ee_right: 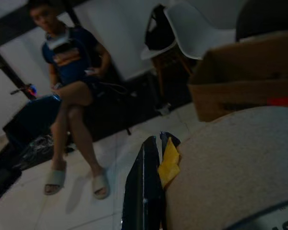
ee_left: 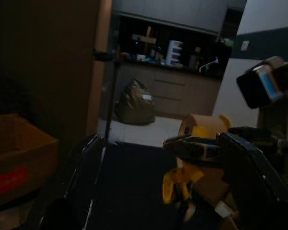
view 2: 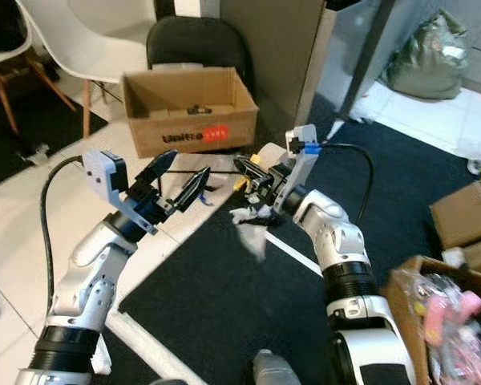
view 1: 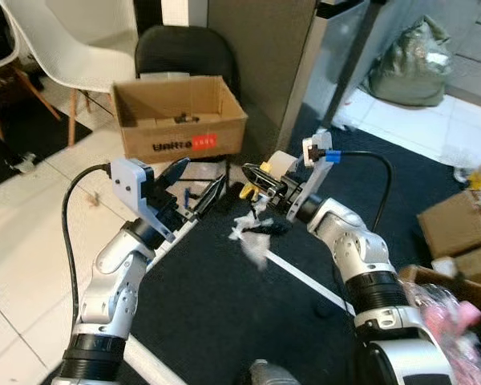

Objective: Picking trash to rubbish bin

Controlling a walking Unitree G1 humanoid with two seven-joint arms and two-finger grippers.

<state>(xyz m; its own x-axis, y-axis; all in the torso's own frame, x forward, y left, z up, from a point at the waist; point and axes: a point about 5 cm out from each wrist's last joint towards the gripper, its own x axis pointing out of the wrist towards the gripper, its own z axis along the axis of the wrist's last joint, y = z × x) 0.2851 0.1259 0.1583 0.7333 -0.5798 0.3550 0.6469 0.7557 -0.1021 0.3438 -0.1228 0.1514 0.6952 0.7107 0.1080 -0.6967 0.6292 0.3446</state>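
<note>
The dark carpet (view 1: 224, 321) covered the near floor, with pale tiles to the left. At the far left stood the cardboard box (view 1: 179, 116), open-topped and apparently serving as the rubbish bin, with a little debris already inside. A white chair (view 1: 68, 40) and a black chair (view 1: 184, 48) stood behind it, a stuffed sack (view 1: 413, 64) lay far right, and more boxes crowded the near right.

The right gripper (view 1: 260, 180) was raised above the carpet, its fingers clenched on a tan roll with a yellow scrap (view 1: 276, 168), near the box but not over it. The left gripper (view 1: 194, 186) hovered just beside it, fingers spread and holding nothing.

Judged so, the pickup was done and the drop remained. Crumpled white paper (view 1: 252, 233) hung from the right gripper's load, above the carpet.

A seated person (ee_right: 72, 86) showed in the right wrist view.
</note>
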